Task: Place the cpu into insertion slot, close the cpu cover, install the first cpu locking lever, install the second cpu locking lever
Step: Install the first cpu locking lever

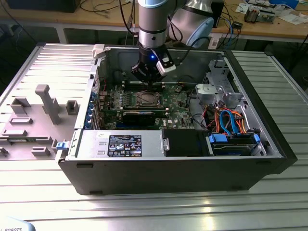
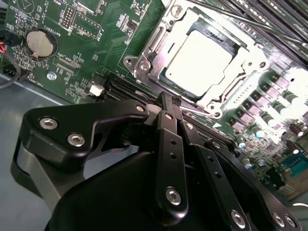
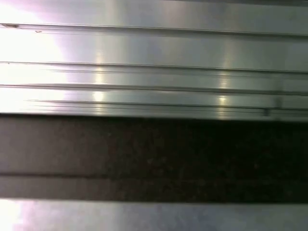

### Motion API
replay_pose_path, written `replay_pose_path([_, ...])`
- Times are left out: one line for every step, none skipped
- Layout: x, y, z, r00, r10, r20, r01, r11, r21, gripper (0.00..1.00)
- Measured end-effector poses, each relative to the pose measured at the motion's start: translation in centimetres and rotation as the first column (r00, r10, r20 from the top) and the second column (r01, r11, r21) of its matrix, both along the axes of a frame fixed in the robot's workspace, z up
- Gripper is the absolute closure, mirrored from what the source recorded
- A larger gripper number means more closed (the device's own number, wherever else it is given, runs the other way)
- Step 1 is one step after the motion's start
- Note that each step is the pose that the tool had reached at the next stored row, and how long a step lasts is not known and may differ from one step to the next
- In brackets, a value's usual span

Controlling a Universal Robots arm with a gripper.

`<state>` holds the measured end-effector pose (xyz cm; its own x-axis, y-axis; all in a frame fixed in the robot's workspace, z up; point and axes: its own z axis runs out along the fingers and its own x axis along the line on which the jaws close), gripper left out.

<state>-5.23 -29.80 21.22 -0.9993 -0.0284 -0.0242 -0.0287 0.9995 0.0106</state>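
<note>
Green circuit board, the motherboard (image 1: 144, 103), lies on the floor of one open computer case (image 1: 269, 144) that rests on a ribbed metal table (image 1: 192, 211); one robot arm (image 1: 151, 19) reaches down into the case, and its gripper (image 1: 147, 81) hangs just above the board, at the far edge of the insertion slot (image 1: 146, 99); in the second wrist view the gripper (image 2: 169, 98) shows two black fingers (image 2: 171, 144) brought close together, the jaws narrow and holding nothing that can be seen, their tips just beside the socket's rim; the cpu (image 2: 204, 57) lies flat in the insertion slot (image 2: 144, 60), its silvery top bright under the light; the cpu cover (image 2: 236, 89) frames the chip as one silver plate, though whether it is fully pressed down I cannot tell; one round coin battery (image 2: 41, 42) sits on the board well apart from the socket; in the exterior view one long black card (image 1: 138, 115) stands nearer the camera than the socket, and a bundle of orange and blue cables (image 1: 231, 122) lies toward the exterior view's right; the first wrist view shows grooved metal sheeting (image 3: 154, 72) over a dark band (image 3: 154, 149).
</note>
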Motion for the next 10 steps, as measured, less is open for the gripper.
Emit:
replay_pose_path([0.12, 0.0, -0.16, 1.0, 0.0, 0.0, 0.0, 1.0, 0.0, 0.89])
replay_pose_path([0.2, 0.0, -0.26, 1.0, 0.0, 0.0001, 0.0, 1.0, 0.0, 0.89])
replay_pose_path([0.27, 0.0, -0.36, 1.0, 0.0, 0.0001, 0.0, 1.0, 0.0, 0.89])
replay_pose_path([0.32, 0.0, -0.47, 1.0, 0.0, 0.0, 0.0, 1.0, -0.0001, 0.89])
replay_pose_path([0.36, 0.0, -0.56, 1.0, 0.0, 0.0, 0.0, 1.0, 0.0, 0.89])
replay_pose_path([0.42, 0.0, -0.68, 1.0, 0.0, 0.0, 0.0, 1.0, -0.0001, 0.89])
replay_pose_path([0.44, 0.0, -0.73, 1.0, 0.0, 0.0, 0.0, 1.0, -0.0005, 0.89])
replay_pose_path([0.48, 0.0, -0.77, 1.0, 0.0, -0.0002, 0.0, 1.0, -0.0011, 0.89])
replay_pose_path([0.49, 0.0, -0.79, 1.0, 0.0, -0.0002, 0.0, 1.0, -0.0014, 0.89])
replay_pose_path([0.5, 0.0, -0.79, 1.0, 0.0, -0.0001, 0.0, 1.0, -0.0013, 0.89])
